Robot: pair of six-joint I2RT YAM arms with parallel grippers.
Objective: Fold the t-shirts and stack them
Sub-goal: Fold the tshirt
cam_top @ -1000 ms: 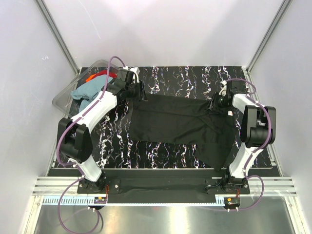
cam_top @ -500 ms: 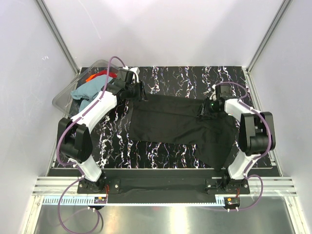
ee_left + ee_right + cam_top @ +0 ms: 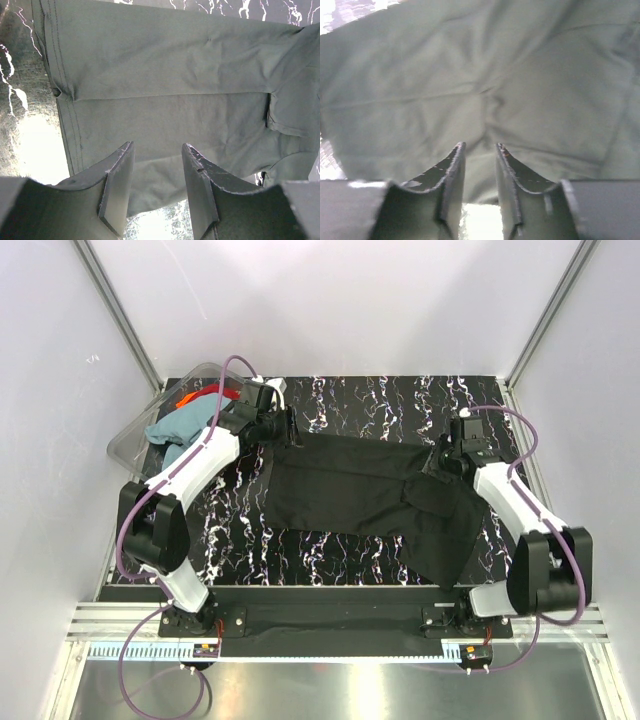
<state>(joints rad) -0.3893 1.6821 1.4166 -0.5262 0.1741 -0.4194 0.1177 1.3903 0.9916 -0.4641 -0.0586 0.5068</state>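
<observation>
where: black t-shirt [image 3: 360,495] flat on table [image 3: 340,395], long way running left to right | left: left gripper [image 3: 157,146] over far left corner, jaws wide, holding nothing | right: right gripper [image 3: 480,145] over far right edge, jaws narrow, no cloth seen between | next: probably pinch both far corners, cloth just below each

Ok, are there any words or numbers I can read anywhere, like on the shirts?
None can be read.
black t-shirt: plain, no print showing.
teal t-shirt and red-orange t-shirt in the clear tub: no print showing.
small boards below the arm bases: too small to read.
</observation>
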